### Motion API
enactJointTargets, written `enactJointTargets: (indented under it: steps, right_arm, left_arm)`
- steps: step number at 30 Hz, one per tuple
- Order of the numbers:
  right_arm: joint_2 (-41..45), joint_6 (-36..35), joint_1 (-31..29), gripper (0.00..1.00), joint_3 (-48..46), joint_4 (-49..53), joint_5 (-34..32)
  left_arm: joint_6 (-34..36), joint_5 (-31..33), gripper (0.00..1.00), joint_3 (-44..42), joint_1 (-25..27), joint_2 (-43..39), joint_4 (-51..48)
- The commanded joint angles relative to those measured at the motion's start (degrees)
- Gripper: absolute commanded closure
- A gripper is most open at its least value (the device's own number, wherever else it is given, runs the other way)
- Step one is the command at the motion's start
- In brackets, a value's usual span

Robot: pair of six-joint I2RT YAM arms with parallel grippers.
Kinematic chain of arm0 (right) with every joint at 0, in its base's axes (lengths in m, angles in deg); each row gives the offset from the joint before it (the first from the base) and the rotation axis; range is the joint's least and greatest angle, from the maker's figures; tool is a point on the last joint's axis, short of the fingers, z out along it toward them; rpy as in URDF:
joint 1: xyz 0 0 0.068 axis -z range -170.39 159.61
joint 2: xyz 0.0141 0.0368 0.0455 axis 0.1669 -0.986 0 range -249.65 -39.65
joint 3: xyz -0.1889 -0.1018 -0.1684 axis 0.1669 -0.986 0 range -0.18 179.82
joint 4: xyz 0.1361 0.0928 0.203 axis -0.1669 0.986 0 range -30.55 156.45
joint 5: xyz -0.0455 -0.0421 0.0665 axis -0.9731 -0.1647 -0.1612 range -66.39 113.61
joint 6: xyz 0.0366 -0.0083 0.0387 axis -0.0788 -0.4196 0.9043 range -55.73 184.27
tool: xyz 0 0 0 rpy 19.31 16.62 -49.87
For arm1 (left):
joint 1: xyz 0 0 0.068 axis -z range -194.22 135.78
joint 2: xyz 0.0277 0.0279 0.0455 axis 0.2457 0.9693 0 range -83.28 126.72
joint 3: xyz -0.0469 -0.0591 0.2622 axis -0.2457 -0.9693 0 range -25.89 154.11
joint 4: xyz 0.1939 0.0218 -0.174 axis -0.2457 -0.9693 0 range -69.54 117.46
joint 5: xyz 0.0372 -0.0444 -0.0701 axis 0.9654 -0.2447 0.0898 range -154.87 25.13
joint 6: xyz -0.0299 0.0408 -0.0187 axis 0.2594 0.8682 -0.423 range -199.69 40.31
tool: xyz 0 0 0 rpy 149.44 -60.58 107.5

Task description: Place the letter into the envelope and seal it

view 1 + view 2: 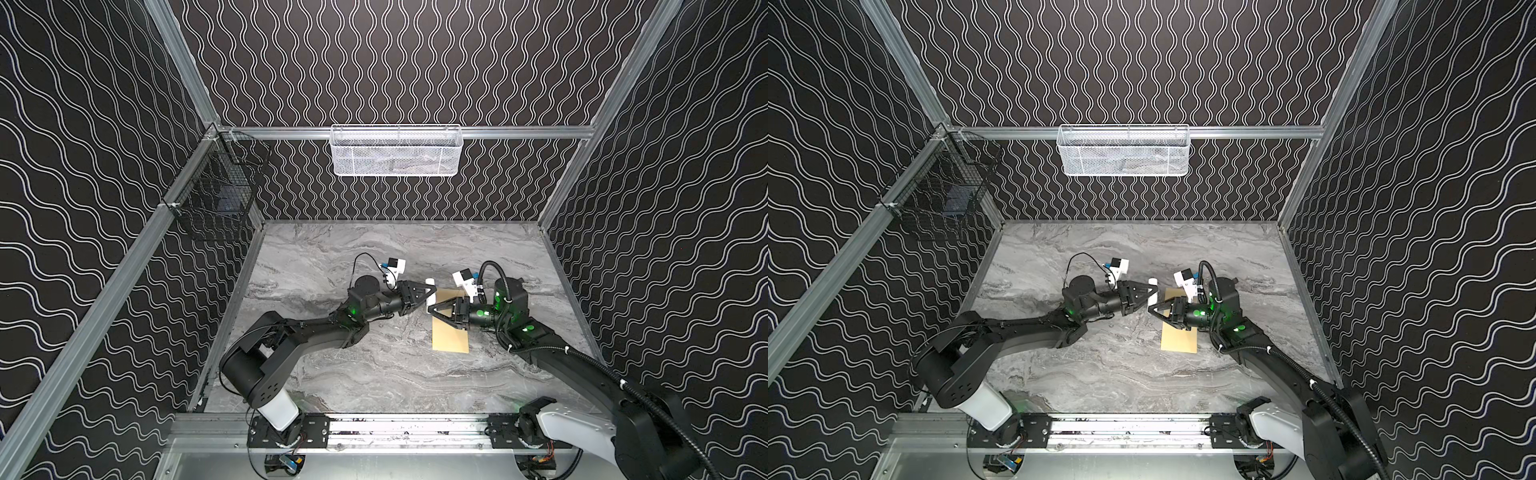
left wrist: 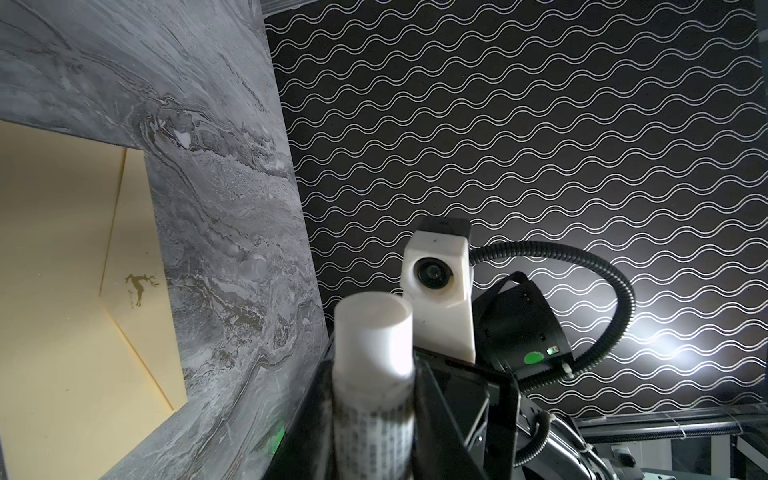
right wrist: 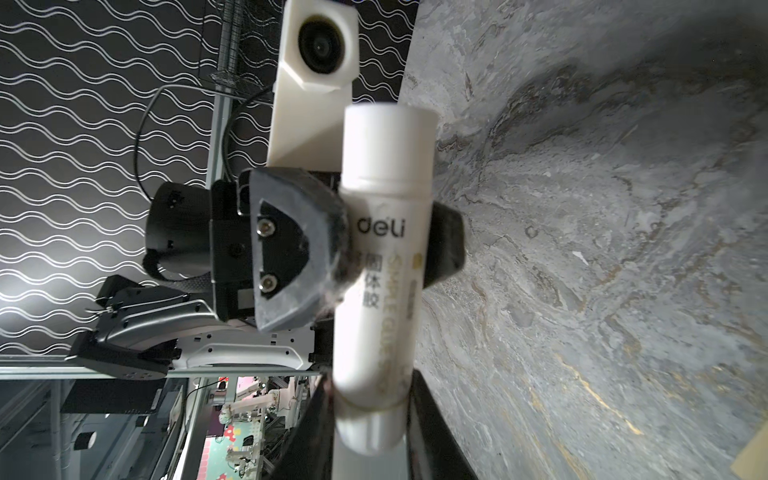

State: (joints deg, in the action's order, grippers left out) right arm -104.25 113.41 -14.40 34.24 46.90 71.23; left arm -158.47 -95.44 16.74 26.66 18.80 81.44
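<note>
The grey marbled table [image 1: 374,374] fills the lower middle of both top views.

The envelope [image 1: 451,338] lies flat on it, right of centre, with its long axis running away from the camera. Its middle is hidden under the right arm [image 1: 540,345]. In the left wrist view the pointed flap [image 2: 137,232] is folded down on the body and carries a small gold deer mark [image 2: 141,286]. The letter shows in no view, and whether it is already inside cannot be told.

The right claw [image 1: 430,310] reaches leftward over the envelope, its tips drawn together on the near end of a white glue stick [image 3: 380,226]. In the right wrist view its fingers flank that end and appear to touch it. Just beyond, the left claw [image 1: 430,292] pinches the same stick just below the cap. The stick hangs just left of the envelope's far half, with its cap [image 3: 388,137] on and pointing away.

Handling, as judged: the envelope is thin, light and limp, and it lies flat on a smooth top, so it is likely to slide rather than lift. The flap's free point is the one edge offering a hold, and the body wants pinning while the flap is raised. The stick is light, stiff, smooth plastic. The cap would have to come off before any gluing.

Farthest back, a white mesh basket [image 1: 395,151] hangs on the back rail. A black wire basket [image 1: 216,187] hangs at upper left.
</note>
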Motion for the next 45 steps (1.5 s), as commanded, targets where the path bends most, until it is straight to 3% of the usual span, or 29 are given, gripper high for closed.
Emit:
enactJointTargets:
  steps: [1, 13, 22, 34, 42, 45]
  right_arm:
    - [0.7, -8.15, -0.66, 0.77, 3.83, 11.43, -10.92]
    - [-7.67, -17.51, -16.93, 0.79, 19.07, 34.24, -40.01]
    - [-14.7, -17.09, -25.6, 0.78, 28.54, 45.32, -58.17]
    - [-27.92, -11.19, -39.72, 0.74, 39.33, 58.47, -83.28]
    - [-32.05, -9.15, -43.49, 0.73, 40.95, 59.68, -88.57]
    - [-30.42, -8.78, -43.49, 0.65, 39.07, 58.1, -88.35]
  left_arm:
    - [3.25, -0.77, 1.0, 0.1, 0.08, -0.87, -6.97]
    - [6.24, 0.96, 1.0, 2.15, 0.26, -2.75, -17.67]
    - [7.45, 2.51, 1.0, 2.48, 0.28, -3.77, -21.72]
    - [7.08, 2.02, 1.0, 3.51, 0.33, -2.8, -21.89]
    - [6.24, 1.5, 1.0, 3.42, 0.08, -2.62, -20.65]
    - [6.02, 1.3, 1.0, 3.42, -0.03, -2.51, -20.19]
